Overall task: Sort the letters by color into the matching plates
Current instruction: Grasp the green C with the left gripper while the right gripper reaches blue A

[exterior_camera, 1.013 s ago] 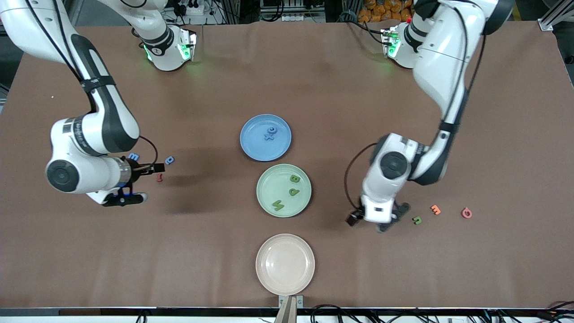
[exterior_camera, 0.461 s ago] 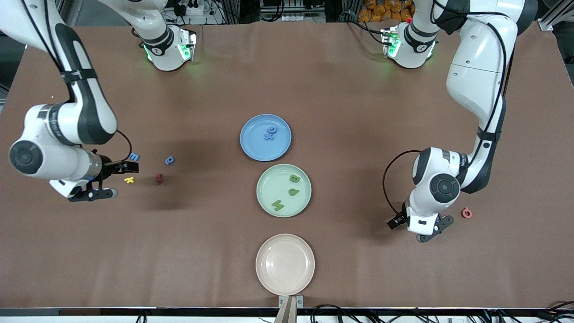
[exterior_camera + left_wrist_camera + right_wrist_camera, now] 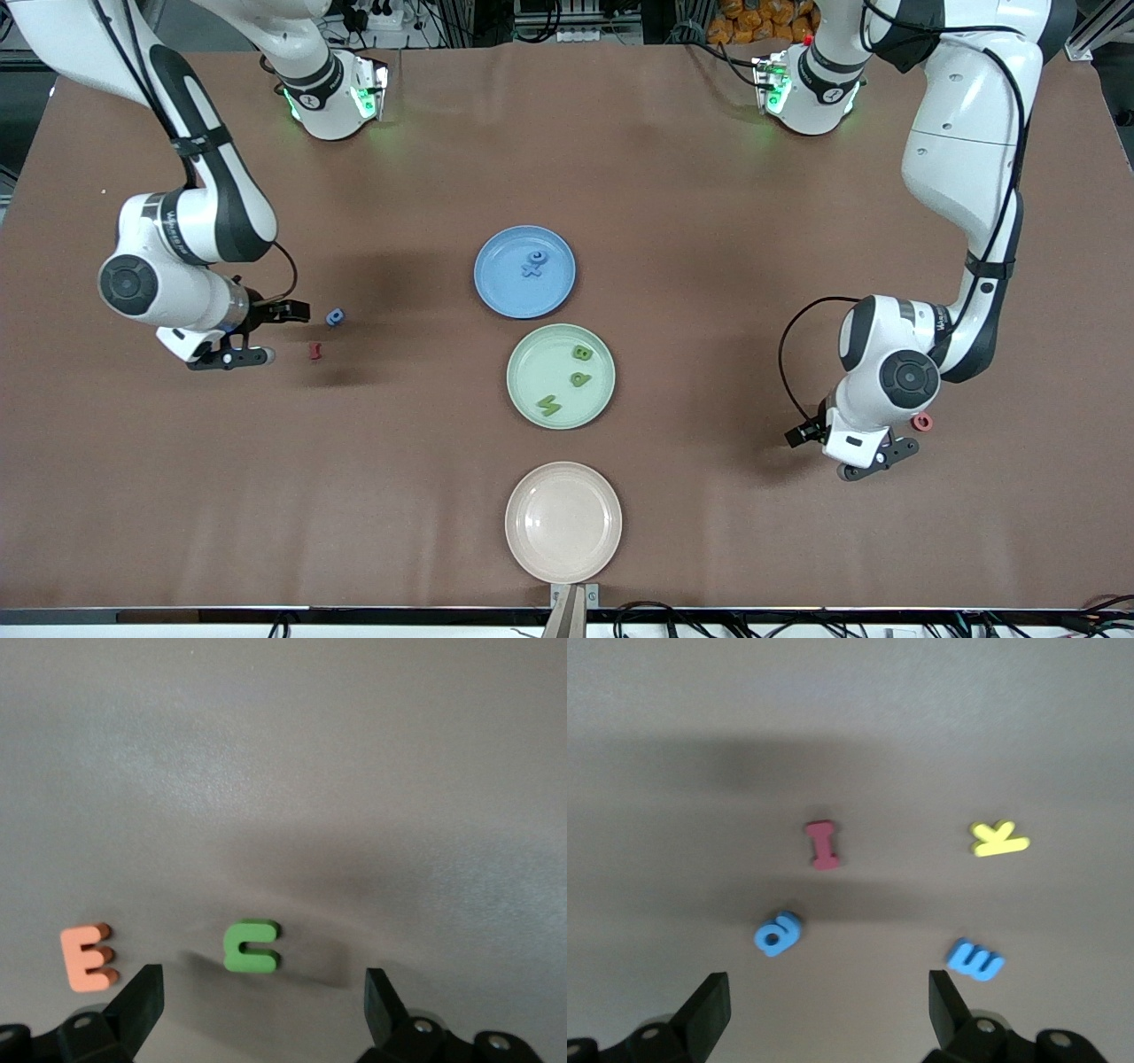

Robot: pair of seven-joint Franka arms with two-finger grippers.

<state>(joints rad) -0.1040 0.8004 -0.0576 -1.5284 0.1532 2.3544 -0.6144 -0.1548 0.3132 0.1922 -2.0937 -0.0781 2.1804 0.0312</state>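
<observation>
Front view shows no maker's name that can be read; the only writing is the letters' own shapes. Blue plate (image 3: 524, 271) holds two blue letters (image 3: 534, 262); green plate (image 3: 561, 376), just nearer the camera, holds three green letters (image 3: 577, 365); beige-pink plate (image 3: 563, 522), nearest the camera, holds nothing.

Left claw (image 3: 864, 458) hangs low over the tabletop (image 3: 673, 195) at its own arm's end, fingers spread wide, gripping nothing; a pink letter (image 3: 922, 421) lies just beside it. Left wrist view alone shows a green letter "c" (image 3: 252, 946) between the fingertips (image 3: 142, 997), and an orange "E" (image 3: 88, 957) beside it.

Right claw (image 3: 232, 341) is wide and empty too; right wrist view shows blue "a" (image 3: 778, 933), blue "m" (image 3: 975, 959), dark red "I" (image 3: 823, 844) and yellow "K" (image 3: 998, 838) under it.
</observation>
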